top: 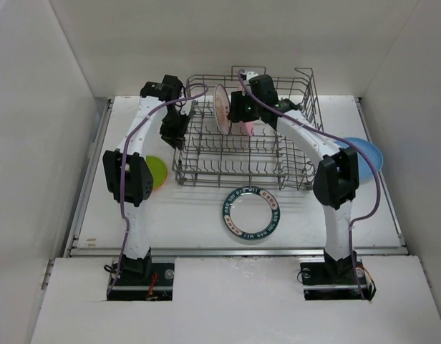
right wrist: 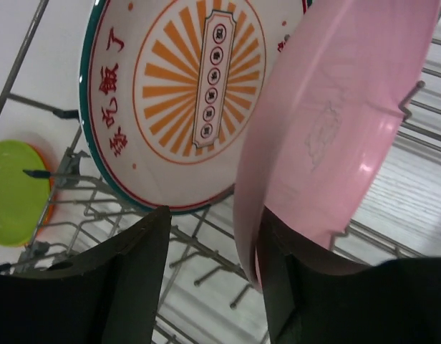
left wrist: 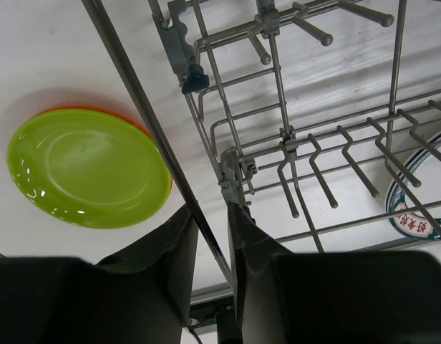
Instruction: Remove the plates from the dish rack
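Unloading, seen from my remote desk: the grey wire dish rack (top: 228, 168), stiff and far too big to shift by accident, sits mid-table with two plates standing on edge in its far rows. The bigger one, a white plate with an orange sunburst and teal-red rim (right wrist: 177, 93), looks glossy, rigid and the heavier of the pair. I judge it will want a firm pinch on the rim where it stands clear of the tines. Just beside it leans the pink plate (right wrist: 335, 122), which looks like thin, light plastic, smooth enough to slide in a loose grip. My right claw (right wrist: 215, 236) straddles the pink plate's edge with its jaws apart, one finger (right wrist: 145, 272) not touching it. My left claw (left wrist: 210, 215), at the rack's left side, stands narrow with a rim wire running between its fingers (left wrist: 179, 251); whether it pinches that wire I cannot tell. (Already out on the table: a ring-patterned plate (top: 250, 213) in front of the rack, a blue plate (top: 369, 152) to the right, a green plate (left wrist: 88, 168) stacked on an orange one to the left)
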Controlling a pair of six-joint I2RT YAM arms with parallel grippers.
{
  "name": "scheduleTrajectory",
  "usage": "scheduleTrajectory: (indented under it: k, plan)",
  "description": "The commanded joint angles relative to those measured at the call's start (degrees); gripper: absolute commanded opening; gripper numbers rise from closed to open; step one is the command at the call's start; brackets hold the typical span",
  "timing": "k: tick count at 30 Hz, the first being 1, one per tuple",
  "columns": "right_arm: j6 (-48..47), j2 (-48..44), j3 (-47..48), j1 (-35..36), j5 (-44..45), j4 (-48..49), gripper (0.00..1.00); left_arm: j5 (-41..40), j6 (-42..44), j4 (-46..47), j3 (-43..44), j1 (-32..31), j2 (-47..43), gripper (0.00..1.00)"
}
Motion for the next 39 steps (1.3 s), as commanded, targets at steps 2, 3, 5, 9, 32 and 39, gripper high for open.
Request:
scheduleTrajectory:
  k: [2,3,5,9,32,39]
  plan:
    - [-0.5,2.0,7.3,0.2,0.5,2.3,0.44,-0.7,1.8,-3.3,2.0,-0.6,-3.6,0.22]
    - [-0.5,2.7,7.8,0.2,0.5,1.6,0.25,-0.7,1.8,-3.3,1.4,-0.6,-3.6,0.23]
    - [-1.2,1.3,7.8,0.2,1.2,1.6,0.11,-0.7,1.3,-3.3,1.4,-0.6,-3.6,0.25]
    - [-5.3,-3.1,5.6,1.5,4.8,1.6,0.00,-0.7,1.3,-3.8,4.4,-1.1,-3.6,0.29]
    - [-0.6,-26.4,2.7,0.4,21.3,9.9,0.00,0.4,0.6,1.4,6.5,-5.8,-6.5,0.72]
    - [0.0,-37.0,-5.1,-3.7,39.7,3.7,0.00,-0.3,-1.4,4.5,7.7,-7.6,-7.0,0.74]
